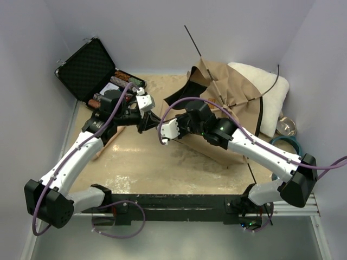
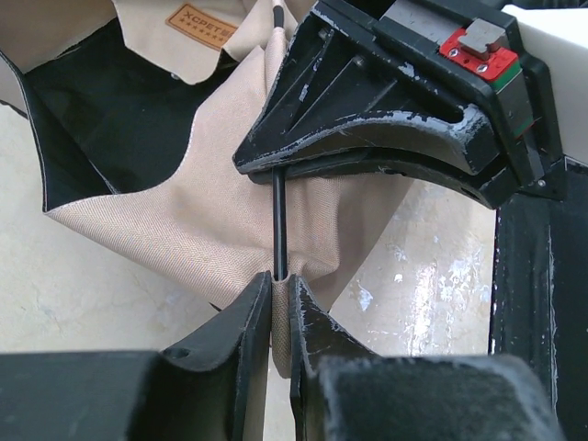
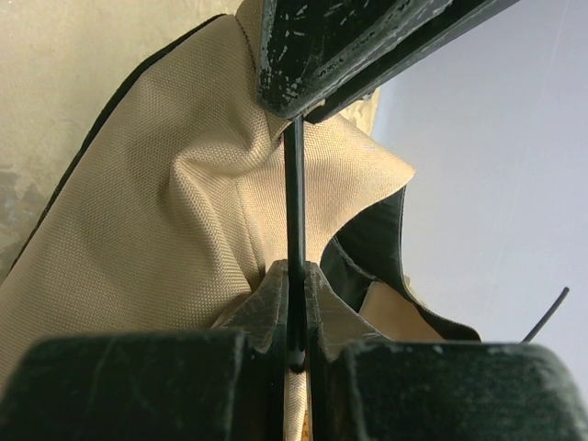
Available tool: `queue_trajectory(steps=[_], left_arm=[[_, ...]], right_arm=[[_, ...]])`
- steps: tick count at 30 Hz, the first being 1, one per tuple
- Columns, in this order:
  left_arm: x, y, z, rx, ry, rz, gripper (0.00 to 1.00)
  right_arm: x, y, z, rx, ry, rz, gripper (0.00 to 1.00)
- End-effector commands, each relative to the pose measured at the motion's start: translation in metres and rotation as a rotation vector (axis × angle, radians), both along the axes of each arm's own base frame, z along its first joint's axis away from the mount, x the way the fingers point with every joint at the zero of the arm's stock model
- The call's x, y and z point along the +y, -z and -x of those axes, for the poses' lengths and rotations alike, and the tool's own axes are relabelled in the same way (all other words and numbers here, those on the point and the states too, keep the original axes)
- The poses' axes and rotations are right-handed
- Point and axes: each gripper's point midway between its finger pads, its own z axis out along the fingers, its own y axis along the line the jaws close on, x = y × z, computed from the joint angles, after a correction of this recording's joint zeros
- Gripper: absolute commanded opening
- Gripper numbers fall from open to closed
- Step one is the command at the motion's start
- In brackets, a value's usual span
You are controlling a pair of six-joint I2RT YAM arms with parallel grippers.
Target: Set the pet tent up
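The pet tent (image 1: 230,89) lies crumpled at the back right, tan fabric with a black underside. One thin black pole (image 1: 193,41) sticks up from it and another (image 1: 267,100) curves over its right side. My left gripper (image 2: 280,287) is shut on a tan fabric corner (image 2: 211,230) where a pole (image 2: 277,220) enters it. My right gripper (image 3: 295,274) is shut on that same pole (image 3: 293,184), a short way from the left gripper (image 3: 340,46). In the top view both grippers meet at mid-table, the left gripper (image 1: 154,121) and the right gripper (image 1: 167,128). The brown patch (image 2: 202,24) shows. The pompom is hidden.
A white fluffy cushion (image 1: 268,86) lies behind the tent at the back right. An open black foam-lined case (image 1: 87,67) with small items (image 1: 122,84) stands at the back left. A glass jar (image 1: 286,127) and a teal ring (image 1: 287,143) sit at the right edge.
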Motion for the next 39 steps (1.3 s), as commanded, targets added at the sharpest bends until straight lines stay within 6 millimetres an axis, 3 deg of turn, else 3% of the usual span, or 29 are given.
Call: queue_trajectory(steps=[1,8,10,12,14,18,23,30,32,33,34,37,39], left_arm=[[-0.014,0.004,0.001,-0.016,0.036,0.001,0.18],[-0.014,0.023,-0.002,0.031,0.022,-0.053,0.24],[-0.013,0.026,-0.002,0.039,0.019,-0.059,0.17],[-0.012,0.027,-0.001,0.044,0.014,-0.063,0.00],[-0.011,0.023,0.002,0.042,0.016,-0.055,0.00],[-0.004,0.017,0.011,0.007,0.007,-0.038,0.00],[0.004,0.018,0.026,-0.005,0.032,-0.047,0.00],[0.004,0.015,0.031,-0.017,0.060,-0.041,0.00],[0.003,0.012,0.033,-0.022,0.073,-0.034,0.00],[0.003,0.011,0.034,-0.024,0.077,-0.029,0.00],[0.002,0.011,0.035,-0.021,0.082,-0.026,0.00],[0.000,0.012,0.034,-0.012,0.090,-0.021,0.00],[-0.005,0.015,0.032,0.013,0.100,-0.024,0.13]], right_arm=[[0.010,-0.041,-0.006,-0.065,-0.005,-0.101,0.00],[0.009,-0.039,-0.007,-0.065,0.002,-0.095,0.00],[0.009,-0.038,-0.006,-0.065,0.000,-0.093,0.00],[0.007,-0.037,-0.005,-0.063,0.000,-0.091,0.00],[0.006,-0.033,-0.003,-0.050,-0.002,-0.084,0.00],[-0.019,-0.022,-0.017,-0.047,0.071,-0.065,0.18],[-0.056,-0.011,-0.044,-0.033,0.151,-0.052,0.26],[-0.048,-0.002,-0.052,0.027,0.122,-0.089,0.36],[-0.045,0.003,-0.052,0.047,0.112,-0.089,0.28],[-0.044,0.007,-0.052,0.058,0.109,-0.082,0.19],[-0.043,0.010,-0.053,0.061,0.105,-0.078,0.00],[-0.037,0.005,-0.048,0.062,0.068,-0.103,0.00],[-0.036,-0.002,-0.046,0.041,0.053,-0.126,0.00]])
